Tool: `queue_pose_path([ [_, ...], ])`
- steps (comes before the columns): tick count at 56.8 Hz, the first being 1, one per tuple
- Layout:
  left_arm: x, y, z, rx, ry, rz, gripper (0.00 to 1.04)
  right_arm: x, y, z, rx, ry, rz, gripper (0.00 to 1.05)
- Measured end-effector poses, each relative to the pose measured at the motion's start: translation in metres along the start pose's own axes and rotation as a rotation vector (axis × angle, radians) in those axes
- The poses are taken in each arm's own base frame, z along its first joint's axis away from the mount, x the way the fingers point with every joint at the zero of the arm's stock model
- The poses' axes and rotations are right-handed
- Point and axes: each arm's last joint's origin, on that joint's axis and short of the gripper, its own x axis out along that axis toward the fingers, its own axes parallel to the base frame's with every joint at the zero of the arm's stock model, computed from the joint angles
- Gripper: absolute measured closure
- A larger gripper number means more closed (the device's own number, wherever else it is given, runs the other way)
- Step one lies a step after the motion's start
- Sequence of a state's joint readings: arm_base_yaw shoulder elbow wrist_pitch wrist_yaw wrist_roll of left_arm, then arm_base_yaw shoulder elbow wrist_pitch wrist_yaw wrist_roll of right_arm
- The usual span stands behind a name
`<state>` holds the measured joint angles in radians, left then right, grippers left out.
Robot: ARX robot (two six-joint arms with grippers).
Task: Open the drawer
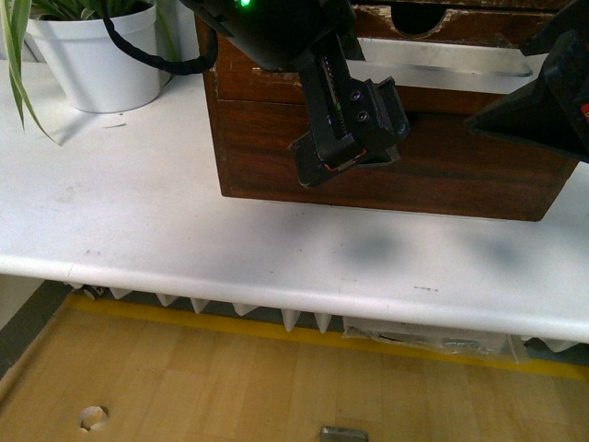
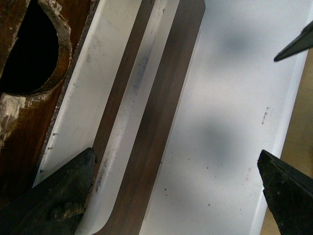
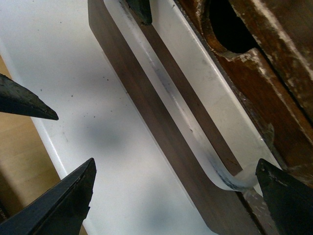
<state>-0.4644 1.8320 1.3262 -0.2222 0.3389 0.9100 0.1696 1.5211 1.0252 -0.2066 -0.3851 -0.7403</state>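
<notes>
The drawer (image 1: 267, 78) is the shallow top one of a dark wooden cabinet, with a long white handle (image 1: 451, 57) and a half-round notch in its chipped rim. It looks pushed in. My left gripper (image 1: 354, 152) is open in front of the handle's left part. In the left wrist view the left gripper (image 2: 176, 164) spans the handle (image 2: 132, 98), one finger by the drawer (image 2: 19, 117) face, the other over the table. My right gripper (image 1: 543, 101) is open at the handle's right end. In the right wrist view it (image 3: 176, 166) spans the handle's curved end (image 3: 195, 127) beside the drawer (image 3: 274, 98).
The cabinet stands on a white table (image 1: 184, 239), whose front edge is close below the grippers. The taller plain drawer (image 1: 460, 166) sits under the handled one. A white plant pot (image 1: 101, 55) stands at the back left. A wooden floor lies below.
</notes>
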Motion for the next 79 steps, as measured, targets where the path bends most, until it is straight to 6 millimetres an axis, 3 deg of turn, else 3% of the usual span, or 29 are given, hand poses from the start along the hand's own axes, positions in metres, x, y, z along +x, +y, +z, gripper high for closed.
queue_pose_path([
  [24, -0.001, -0.001, 0.0, -0.023, -0.012, -0.01, 0.06, 0.018, 0.002, 0.002, 0.009, -0.002, 0.052, 0.09],
  [48, -0.011, -0.008, 0.001, 0.022, 0.023, -0.087, 0.06, 0.016, 0.009, 0.002, -0.019, 0.042, 0.174, 0.09],
  [79, -0.052, -0.053, -0.002, 0.151, 0.049, -0.263, 0.06, -0.009, 0.049, 0.001, -0.071, 0.077, 0.363, 0.09],
])
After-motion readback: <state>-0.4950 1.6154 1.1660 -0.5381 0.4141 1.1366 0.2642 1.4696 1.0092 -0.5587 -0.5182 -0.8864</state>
